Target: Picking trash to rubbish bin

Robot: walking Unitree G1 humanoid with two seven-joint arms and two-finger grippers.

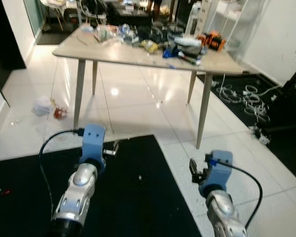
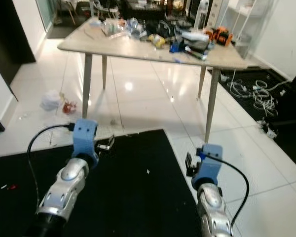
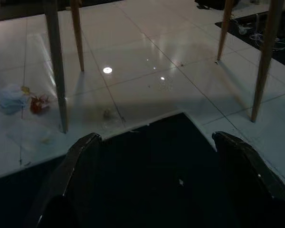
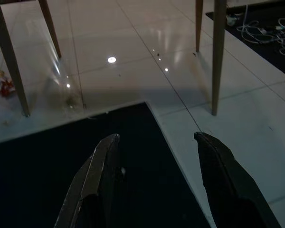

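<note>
A crumpled white piece of trash (image 1: 41,105) and a small red scrap (image 1: 59,113) lie on the white tile floor, left of the table's near left leg (image 1: 79,91). The left wrist view shows them too, white trash (image 3: 10,97) and red scrap (image 3: 38,103). Both arms are raised low in front of me, the left over a black mat (image 1: 138,202) and the right over the white tile. My left gripper (image 3: 156,137) is open and holds nothing, and so is my right gripper (image 4: 156,137). The trash is well ahead and to the left of the left gripper (image 1: 110,148).
A wooden table (image 1: 138,55) cluttered with several items stands ahead on slim legs. White cables (image 1: 246,96) sprawl on a dark mat at the right. A tiny red bit (image 1: 5,191) lies on the black mat at the left. A dark stand (image 1: 293,79) rises at far right.
</note>
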